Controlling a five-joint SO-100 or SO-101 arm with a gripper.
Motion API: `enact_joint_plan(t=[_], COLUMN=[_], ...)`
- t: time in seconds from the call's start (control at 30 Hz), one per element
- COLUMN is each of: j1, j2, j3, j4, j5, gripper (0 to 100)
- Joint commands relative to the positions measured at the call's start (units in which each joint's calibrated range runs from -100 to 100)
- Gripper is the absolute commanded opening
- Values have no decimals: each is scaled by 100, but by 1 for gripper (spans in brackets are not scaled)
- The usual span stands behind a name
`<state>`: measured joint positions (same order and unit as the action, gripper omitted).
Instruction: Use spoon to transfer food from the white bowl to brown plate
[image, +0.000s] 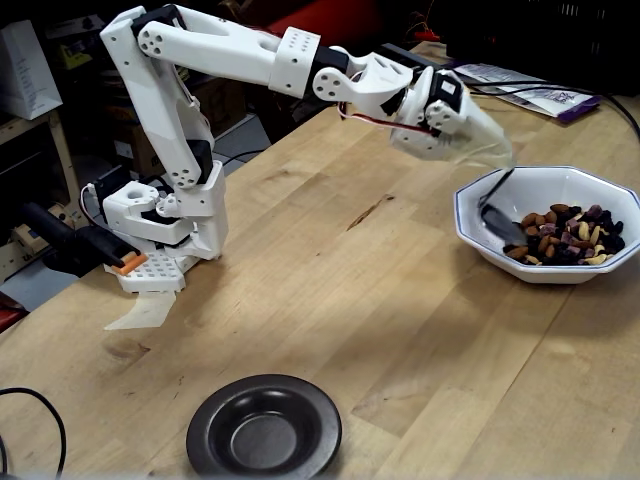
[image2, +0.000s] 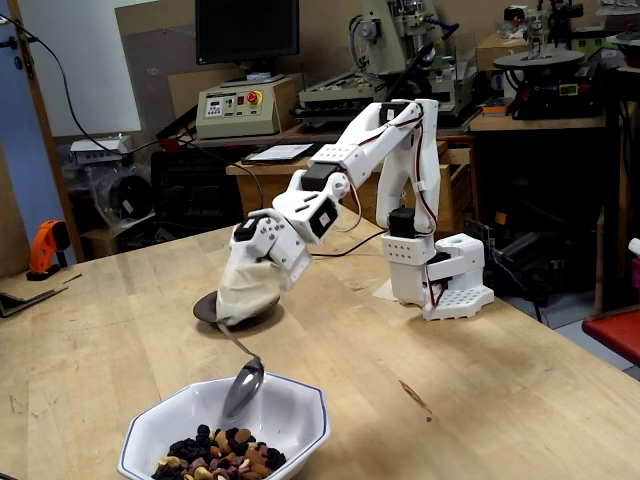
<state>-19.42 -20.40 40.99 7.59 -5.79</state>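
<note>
White plastic gripper (image: 492, 152) at the upper right of a fixed view is clamped on the spoon (image: 500, 215), whose oval end dips inside the white bowl (image: 480, 190) at the right edge, just beside the food (image: 568, 236). Both fixed views show the mix heaped to 1 side. At bottom centre, well apart, sits the brown plate (image: 215, 425) on the wooden table (image: 330, 260).

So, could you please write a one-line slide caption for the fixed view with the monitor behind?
Robot fingers hold a spoon inside the white bowl, just above the food.
</note>
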Motion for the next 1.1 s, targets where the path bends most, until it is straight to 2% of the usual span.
enact_joint_plan(t=[0.0, 0.3, 1.07], j1=[-51, -58, -29], j2=[-61, -121, -61], j3=[-453, -144, -126], j4=[55, 506, 561], j5=[15, 430, 430], gripper=[4, 4, 4])
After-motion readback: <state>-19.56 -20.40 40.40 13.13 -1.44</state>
